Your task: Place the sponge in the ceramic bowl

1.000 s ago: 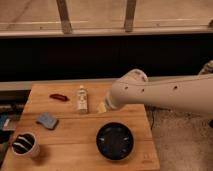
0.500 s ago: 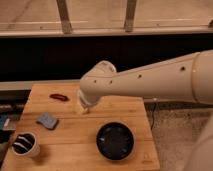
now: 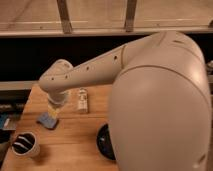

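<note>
**Arm swings left over the sponge**

Swung farther left than half a second ago, the gripper now hangs high above the sponge, which lies on the table well apart from the ceramic bowl. Its grip cannot be told. A good pickup likely needs a square, centred descent. No writing is legible.

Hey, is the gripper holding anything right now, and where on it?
Cannot tell: the gripper is high above the sponge, over its far edge.
</note>
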`<action>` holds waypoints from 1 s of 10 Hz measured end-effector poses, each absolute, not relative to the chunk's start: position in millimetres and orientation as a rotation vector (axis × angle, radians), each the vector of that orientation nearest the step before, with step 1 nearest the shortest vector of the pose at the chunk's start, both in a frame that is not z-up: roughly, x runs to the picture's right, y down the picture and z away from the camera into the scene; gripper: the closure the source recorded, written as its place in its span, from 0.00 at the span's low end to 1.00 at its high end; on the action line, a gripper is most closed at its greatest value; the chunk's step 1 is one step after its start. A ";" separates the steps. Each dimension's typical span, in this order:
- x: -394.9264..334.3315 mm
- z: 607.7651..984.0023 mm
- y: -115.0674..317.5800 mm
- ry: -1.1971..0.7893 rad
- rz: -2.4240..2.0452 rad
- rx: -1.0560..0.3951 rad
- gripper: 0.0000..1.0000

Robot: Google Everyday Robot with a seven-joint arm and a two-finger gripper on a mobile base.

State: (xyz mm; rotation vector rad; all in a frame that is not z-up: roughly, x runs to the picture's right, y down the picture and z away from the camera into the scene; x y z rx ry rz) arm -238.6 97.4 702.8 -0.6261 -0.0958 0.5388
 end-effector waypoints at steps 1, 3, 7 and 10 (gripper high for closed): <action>-242.0 703.8 98.0 -0.098 0.531 -0.630 0.39; -237.9 704.6 96.7 -0.094 0.537 -0.628 0.39; -233.9 731.4 114.3 -0.034 0.532 -0.677 0.39; -268.1 781.0 129.3 -0.027 0.481 -0.730 0.39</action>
